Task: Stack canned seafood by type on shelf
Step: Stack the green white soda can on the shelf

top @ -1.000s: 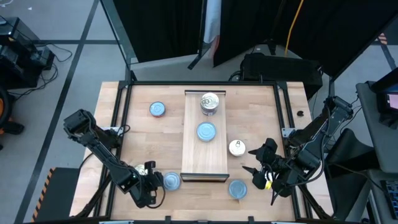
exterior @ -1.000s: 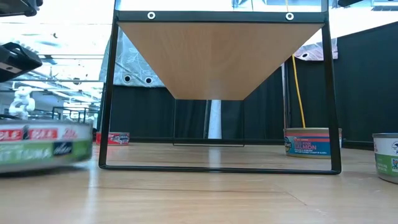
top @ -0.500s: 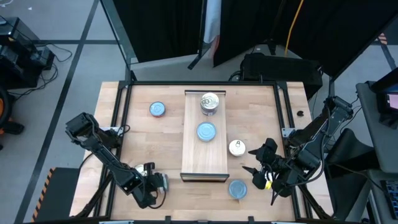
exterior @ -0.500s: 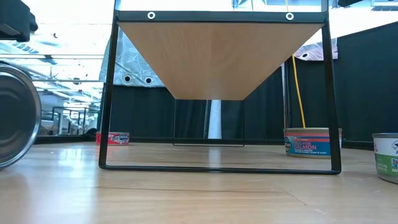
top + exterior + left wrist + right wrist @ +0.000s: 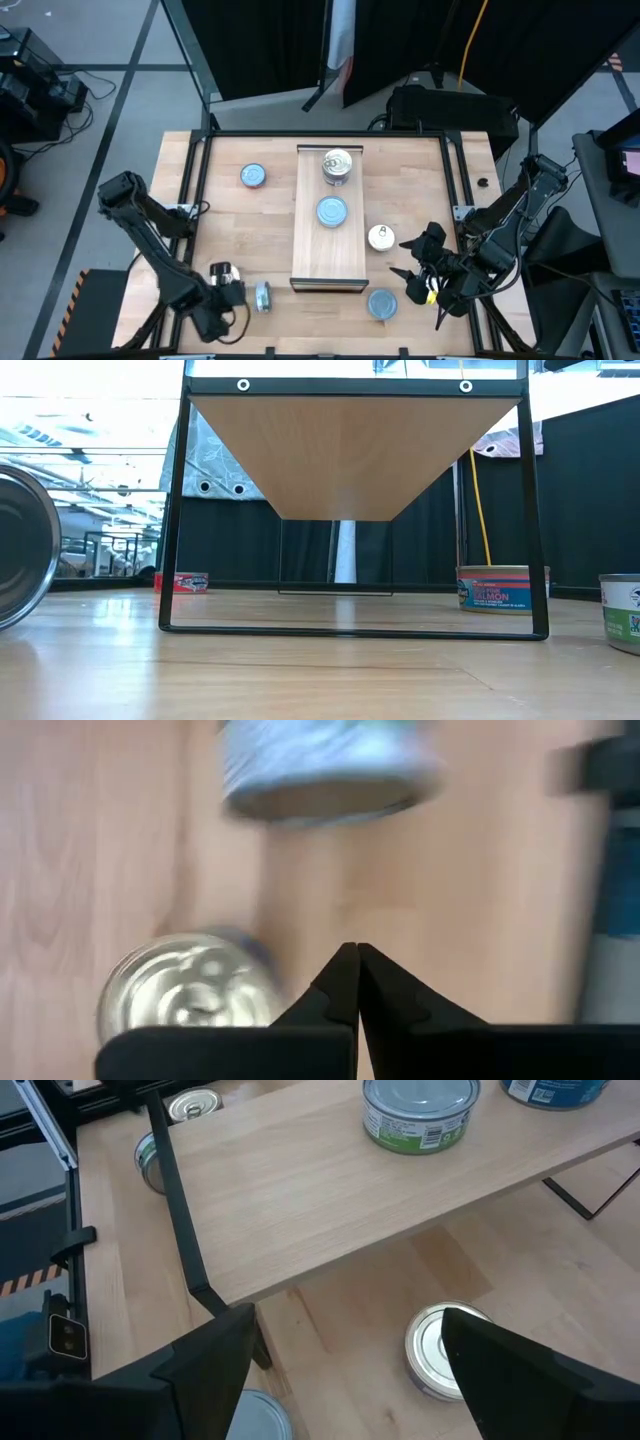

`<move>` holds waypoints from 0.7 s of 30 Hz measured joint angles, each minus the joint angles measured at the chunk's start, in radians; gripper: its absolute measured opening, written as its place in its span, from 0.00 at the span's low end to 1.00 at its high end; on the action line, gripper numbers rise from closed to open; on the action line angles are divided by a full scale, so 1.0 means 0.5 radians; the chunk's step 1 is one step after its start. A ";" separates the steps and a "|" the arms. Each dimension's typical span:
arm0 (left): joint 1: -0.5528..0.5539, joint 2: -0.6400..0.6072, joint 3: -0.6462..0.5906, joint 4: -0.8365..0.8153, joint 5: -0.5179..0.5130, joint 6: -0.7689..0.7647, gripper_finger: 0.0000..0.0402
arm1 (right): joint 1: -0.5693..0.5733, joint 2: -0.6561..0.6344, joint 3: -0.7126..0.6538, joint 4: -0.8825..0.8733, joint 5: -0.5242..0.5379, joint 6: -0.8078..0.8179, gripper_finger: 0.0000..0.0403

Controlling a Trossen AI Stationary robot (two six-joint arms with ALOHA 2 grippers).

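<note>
My left gripper (image 5: pixel 238 296) is shut and low over the table's near left part. Close beside its fingertips (image 5: pixel 357 960) a tin (image 5: pixel 262 296) stands tipped on its rim, silver face showing (image 5: pixel 20 545). My right gripper (image 5: pixel 412 270) hovers open, right of the shelf's (image 5: pixel 328 262) front end, over a cream-topped tin (image 5: pixel 445 1350) standing on the table. The shelf carries a blue-topped tin (image 5: pixel 332 212) and a silver pull-tab stack (image 5: pixel 338 165). Blue-topped tins also stand on the table at the left (image 5: pixel 254 176) and near the front (image 5: pixel 382 303).
The shelf stands raised on a black frame (image 5: pixel 175 510), with open room beneath its board (image 5: pixel 350 450). A black rail frame (image 5: pixel 200 190) borders the tabletop. Bare wood lies between the shelf and the left rail.
The tin by my left gripper lay flat with its blue top up; it has tipped onto its rim and shifted slightly toward the table's left. My left gripper first moved in on the tin, then drew back toward the table's left edge. My right arm has kept still.
</note>
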State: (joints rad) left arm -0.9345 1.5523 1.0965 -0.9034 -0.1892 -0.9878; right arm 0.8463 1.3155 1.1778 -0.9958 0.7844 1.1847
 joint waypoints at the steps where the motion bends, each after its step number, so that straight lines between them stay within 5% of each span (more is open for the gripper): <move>1: -0.006 -0.032 0.055 0.017 -0.003 0.090 0.02 | 0.000 0.000 0.000 0.000 0.000 0.000 0.78; 9: -0.003 -0.092 0.275 0.220 -0.281 1.124 0.05 | 0.000 0.000 0.000 0.002 0.000 0.009 0.78; 21: 0.072 -0.091 0.275 0.215 -0.416 2.040 0.47 | 0.000 0.047 0.000 0.020 0.002 0.004 0.78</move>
State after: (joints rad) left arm -0.8984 1.5066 1.2343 -0.7959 -0.3972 0.0321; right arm 0.8463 1.3390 1.1778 -0.9859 0.7854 1.1867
